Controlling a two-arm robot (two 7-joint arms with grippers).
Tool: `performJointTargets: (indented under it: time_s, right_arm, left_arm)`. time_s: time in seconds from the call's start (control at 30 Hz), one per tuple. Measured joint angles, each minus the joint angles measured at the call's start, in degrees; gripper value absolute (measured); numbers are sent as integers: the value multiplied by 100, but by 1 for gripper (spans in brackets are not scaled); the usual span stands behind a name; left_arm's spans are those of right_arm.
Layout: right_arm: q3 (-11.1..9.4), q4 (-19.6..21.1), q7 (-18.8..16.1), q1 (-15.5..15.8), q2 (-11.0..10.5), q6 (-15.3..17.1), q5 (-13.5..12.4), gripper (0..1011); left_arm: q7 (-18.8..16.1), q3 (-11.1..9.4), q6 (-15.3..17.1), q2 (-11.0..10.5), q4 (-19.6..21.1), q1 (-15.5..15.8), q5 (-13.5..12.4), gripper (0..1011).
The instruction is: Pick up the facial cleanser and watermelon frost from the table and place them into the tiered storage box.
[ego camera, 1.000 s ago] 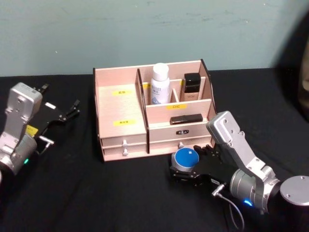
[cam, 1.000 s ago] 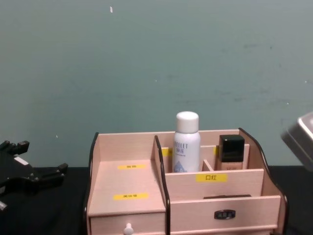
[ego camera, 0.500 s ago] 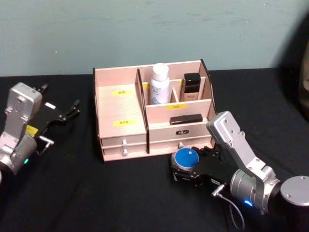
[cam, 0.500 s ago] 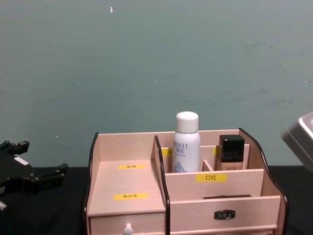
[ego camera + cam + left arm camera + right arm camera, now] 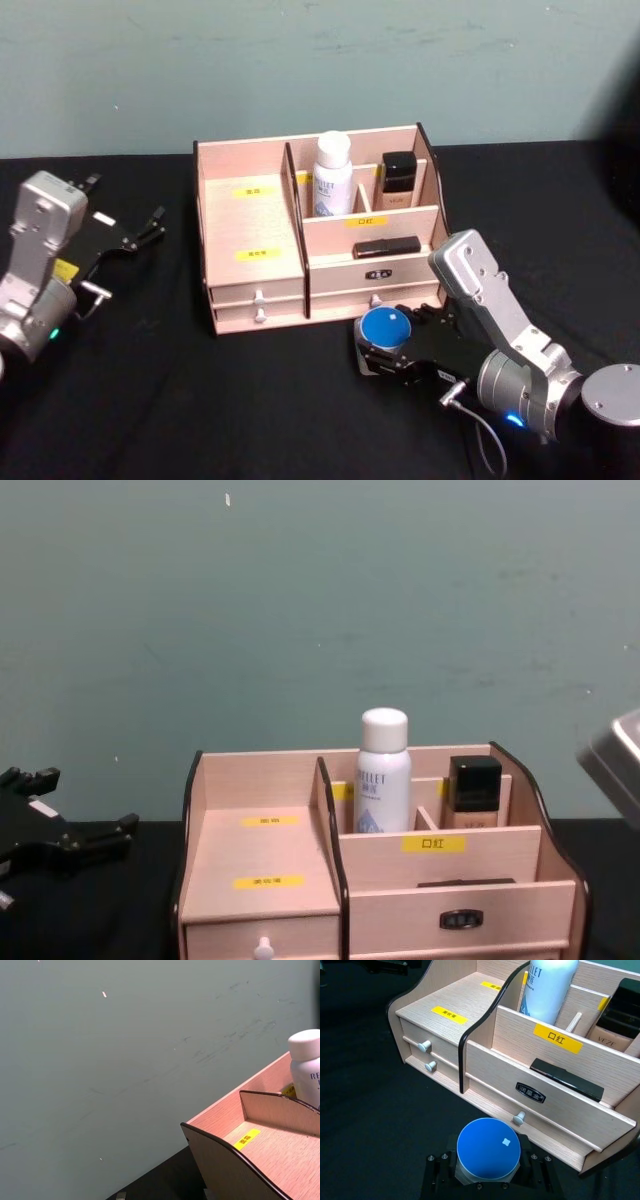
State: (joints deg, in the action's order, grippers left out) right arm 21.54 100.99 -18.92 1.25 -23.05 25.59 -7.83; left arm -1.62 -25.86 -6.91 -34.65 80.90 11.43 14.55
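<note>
A round jar with a blue lid (image 5: 385, 327), which I take for the watermelon frost, sits between the fingers of my right gripper (image 5: 384, 350) on the black table, just in front of the tiered storage box (image 5: 250, 290). The right wrist view has the jar (image 5: 488, 1149) clamped by the gripper (image 5: 488, 1172) below the box's wide front drawer. A white bottle (image 5: 332, 175), apparently the facial cleanser, stands upright in a rear compartment of the box. My left gripper (image 5: 140, 232) rests open at the far left, apart from the box.
A black square bottle (image 5: 397, 178) stands beside the white one, and a flat black stick (image 5: 385, 245) lies in the front tier. The box's wide left shelf (image 5: 250, 215) holds nothing. Black tabletop (image 5: 200, 400) stretches in front.
The right gripper has closed on the jar. The left arm has not moved.
</note>
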Motion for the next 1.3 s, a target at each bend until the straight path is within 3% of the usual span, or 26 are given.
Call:
performJointTargets:
  time_s: [0.57, 0.9, 1.07, 1.3]
  right_arm:
    - [-29, 3, -78, 22, -13, -61, -35, 730]
    - [-26, 304, -320, 80, -190, -239, -145, 730]
    - [42, 535, -449, 75, -285, -261, -217, 730]
    - [314, 814, -657, -145, -346, -270, -313, 730]
  left_arm:
    - [0, 0, 0, 0, 0, 0, 0, 1001]
    - [0, 0, 0, 0, 0, 0, 0, 1001]
    - [0, 0, 0, 0, 0, 0, 0, 1001]
    - [0, 0, 0, 0, 0, 0, 0, 1001]
